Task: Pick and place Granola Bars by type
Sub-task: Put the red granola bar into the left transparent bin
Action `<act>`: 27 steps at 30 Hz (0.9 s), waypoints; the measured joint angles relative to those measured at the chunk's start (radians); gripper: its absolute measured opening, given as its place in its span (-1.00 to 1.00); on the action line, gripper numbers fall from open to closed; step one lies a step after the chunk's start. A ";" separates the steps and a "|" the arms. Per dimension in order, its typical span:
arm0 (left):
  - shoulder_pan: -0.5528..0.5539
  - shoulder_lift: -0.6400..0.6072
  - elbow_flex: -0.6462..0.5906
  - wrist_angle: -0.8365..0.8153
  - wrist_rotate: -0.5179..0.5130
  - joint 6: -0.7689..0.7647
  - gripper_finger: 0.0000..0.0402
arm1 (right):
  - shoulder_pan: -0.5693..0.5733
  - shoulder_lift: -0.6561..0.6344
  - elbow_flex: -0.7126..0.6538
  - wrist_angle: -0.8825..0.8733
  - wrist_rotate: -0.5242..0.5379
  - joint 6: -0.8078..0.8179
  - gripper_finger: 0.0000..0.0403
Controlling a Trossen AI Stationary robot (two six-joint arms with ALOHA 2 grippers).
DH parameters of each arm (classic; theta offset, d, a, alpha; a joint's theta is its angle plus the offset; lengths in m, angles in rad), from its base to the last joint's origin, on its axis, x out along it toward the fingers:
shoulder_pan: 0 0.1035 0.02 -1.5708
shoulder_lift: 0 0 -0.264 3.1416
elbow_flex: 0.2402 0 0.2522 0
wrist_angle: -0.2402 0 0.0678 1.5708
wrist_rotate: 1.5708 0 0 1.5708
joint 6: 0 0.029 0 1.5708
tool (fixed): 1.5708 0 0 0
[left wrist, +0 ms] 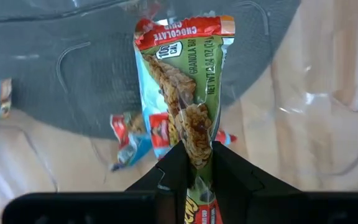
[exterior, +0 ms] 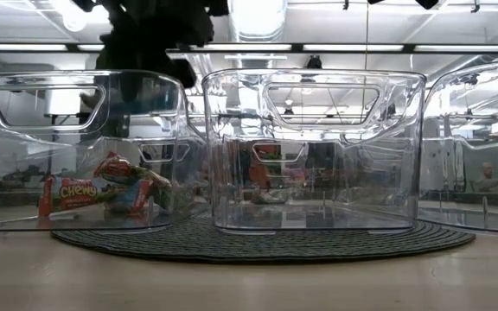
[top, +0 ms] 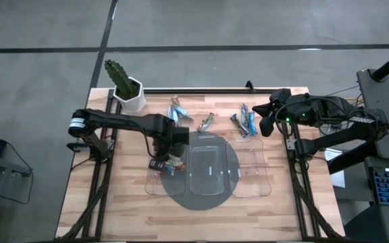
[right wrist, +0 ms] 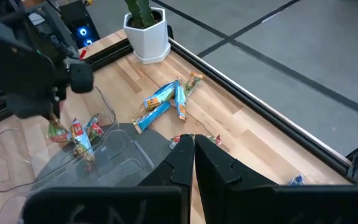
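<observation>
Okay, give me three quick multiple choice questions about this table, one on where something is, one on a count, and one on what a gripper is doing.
1. Where does the left gripper hang?
A. over the left-hand clear tray
B. over the potted cactus
C. past the table's right edge

2. How many clear trays stand on the round dark mat?
A. one
B. three
C. five

3. What is the left gripper doing?
A. standing wide open and empty
B. pinching a granola bar by one end
C. gripping a tray rim

Answers:
1 A, the high view shows it above that tray, where other bars already lie.
2 B, the high view and the low view both show three side by side.
3 B, the left wrist view shows the fingers closed on the wrapper's end.
</observation>
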State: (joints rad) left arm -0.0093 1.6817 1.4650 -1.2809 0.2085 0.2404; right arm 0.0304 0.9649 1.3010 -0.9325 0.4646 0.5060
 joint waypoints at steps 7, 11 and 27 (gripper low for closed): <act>0.000 0.000 -0.071 0.096 0.000 0.042 -0.76 | 0.000 0.000 0.000 -0.002 0.000 0.011 -0.96; 0.000 0.000 -0.078 0.109 0.000 0.044 -0.76 | 0.000 0.000 0.000 -0.002 0.002 0.012 -0.96; 0.000 0.000 -0.077 0.121 0.011 -0.017 -0.37 | 0.000 0.000 0.000 -0.002 0.001 0.015 -0.96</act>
State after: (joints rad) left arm -0.0090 1.6817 1.3880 -1.1602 0.2192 0.2237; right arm 0.0303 0.9649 1.3010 -0.9348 0.4659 0.5209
